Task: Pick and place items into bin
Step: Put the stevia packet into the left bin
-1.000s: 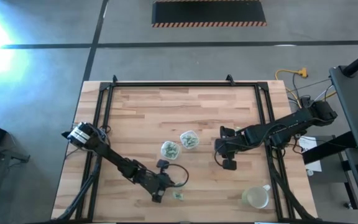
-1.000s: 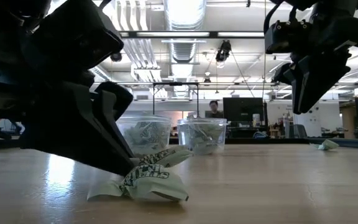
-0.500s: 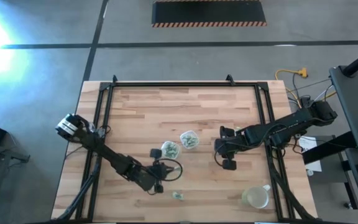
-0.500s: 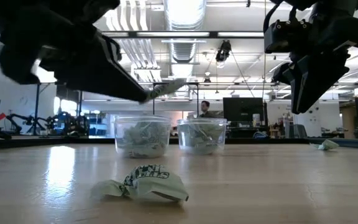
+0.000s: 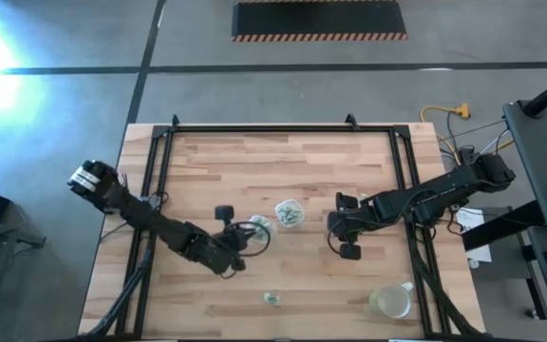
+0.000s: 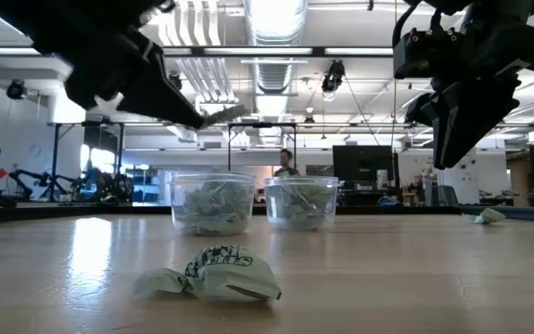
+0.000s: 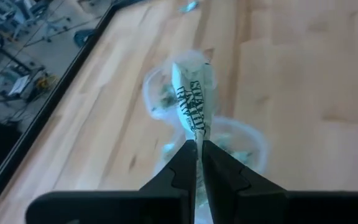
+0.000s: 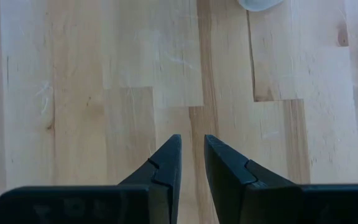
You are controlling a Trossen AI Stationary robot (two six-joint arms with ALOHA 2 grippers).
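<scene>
My left claw [image 7: 197, 147] is clamped on one green-and-white wrapper [image 7: 190, 109], held in the air above the two clear tubs [image 6: 213, 202]. A second wrapper [image 6: 217, 273] lies on the desk [image 5: 283, 171] nearer the front edge. My right claw [image 8: 191, 155] hangs over bare desk right of the tubs, fingers slightly parted, holding nothing.

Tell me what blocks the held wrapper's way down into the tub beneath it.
Nothing visible does. The left end effector grips the wrapper above the two open clear tubs, with only air between. The right end effector waits off to the side.
</scene>
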